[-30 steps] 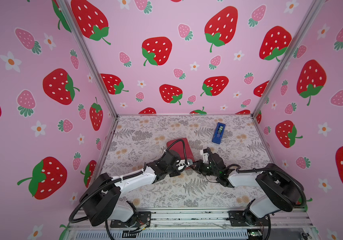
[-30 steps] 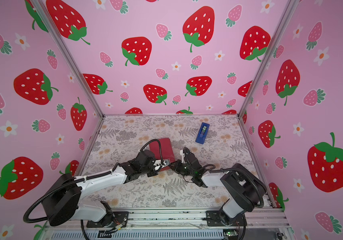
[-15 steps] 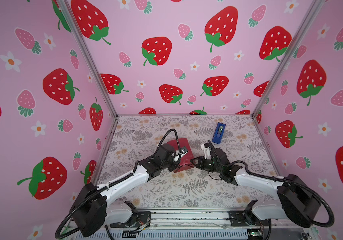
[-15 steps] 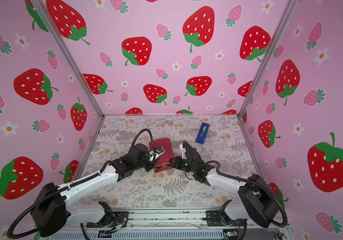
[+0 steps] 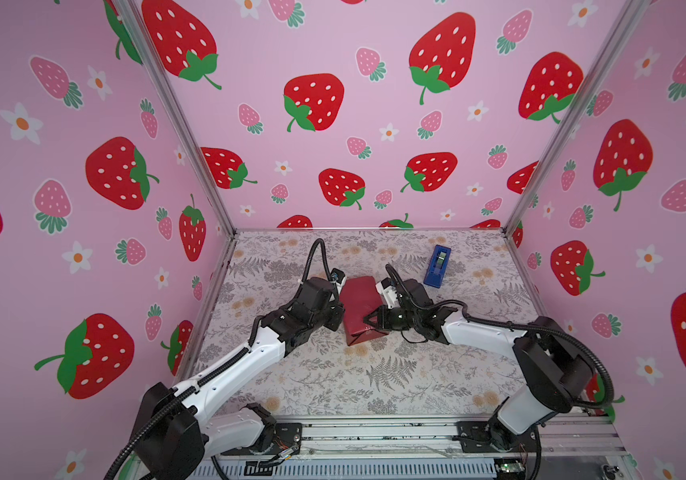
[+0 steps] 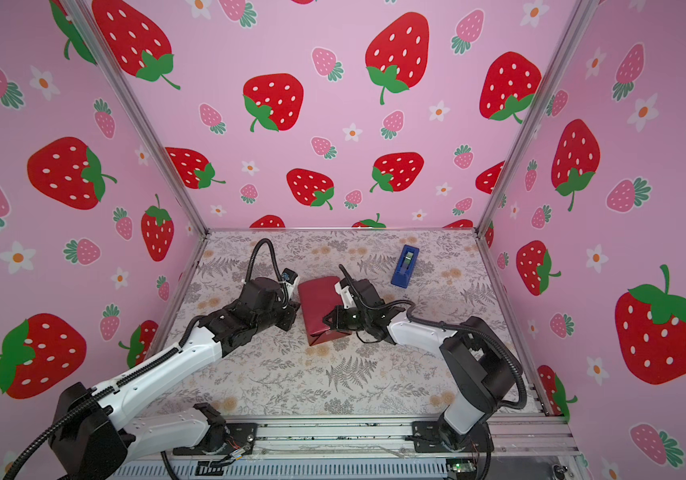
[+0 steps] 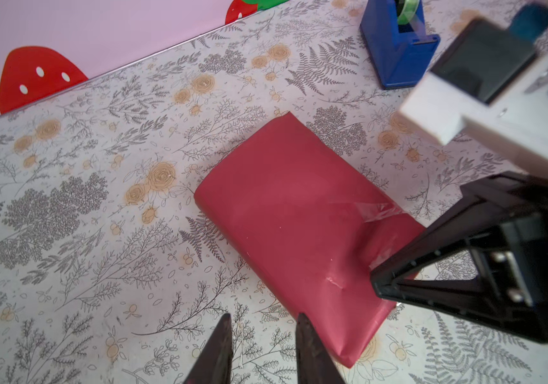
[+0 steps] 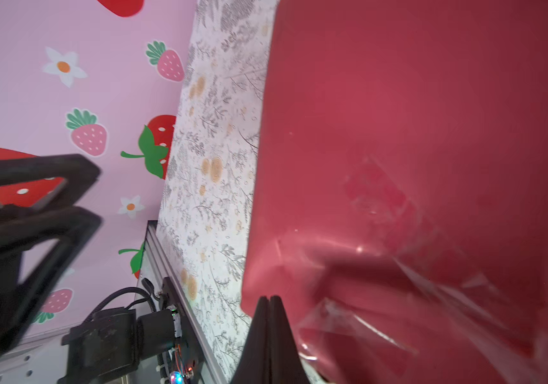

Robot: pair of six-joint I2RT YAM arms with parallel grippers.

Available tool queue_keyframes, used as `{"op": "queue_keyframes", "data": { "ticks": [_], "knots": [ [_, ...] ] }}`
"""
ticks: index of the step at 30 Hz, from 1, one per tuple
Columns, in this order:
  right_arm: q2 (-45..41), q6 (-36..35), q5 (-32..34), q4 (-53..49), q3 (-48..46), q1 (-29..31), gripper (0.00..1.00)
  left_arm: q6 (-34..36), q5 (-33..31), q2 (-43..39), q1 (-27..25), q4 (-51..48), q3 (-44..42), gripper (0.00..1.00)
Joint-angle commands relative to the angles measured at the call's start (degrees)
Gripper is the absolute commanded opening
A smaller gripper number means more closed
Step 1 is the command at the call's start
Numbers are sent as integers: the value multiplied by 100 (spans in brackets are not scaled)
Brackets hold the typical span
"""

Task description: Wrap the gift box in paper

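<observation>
Maroon paper (image 7: 286, 206) covers the parcel on every face we can see, and it lies near the middle of the table (image 5: 374, 374), between the two arms and well apart from the blue tape dispenser (image 5: 437, 266) towards the back. We cannot see the gift box itself; we judge it to be inside the wrap, since the bundle stands proud of the table with rounded folds. A strip of clear tape (image 7: 374, 209) shows across the paper near one end, wrinkled and not pressed flat. The right gripper (image 8: 269, 299) has its jaws closed tight with nothing between them, and its tip bears on the paper close to that tape. The left gripper (image 7: 263, 317) is held well up beside the opposite long edge, jaws part-way open and empty, one fingertip over the paper's border. In our judgement the parcel is light and will slide on the smooth table if pushed from one side only. The paper is thin, creases readily, and already carries a small dent near the closed tip; the glossy tape will be slippery. We advise holding across the firm, box-backed middle of the two long sides, not at the loose end folds, and pressing the seam with a blunt closed tip rather than pinching it.
</observation>
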Motion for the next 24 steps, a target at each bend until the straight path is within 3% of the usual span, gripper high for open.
{"op": "queue_keyframes", "data": {
  "ticks": [1,5,14,24],
  "knots": [
    [110,-75,153,-169,11,-72,0,-537,73,-25,55,-255,-83,35],
    [196,2,-4,-42,-158,-152,0,-693,260,70,69,-295,-104,35],
    [-516,-50,-166,-57,-38,-423,0,-837,456,393,88,-293,6,35],
    [153,-199,-414,-134,-182,-571,0,-1033,605,654,261,-461,148,33]
  ]
}}
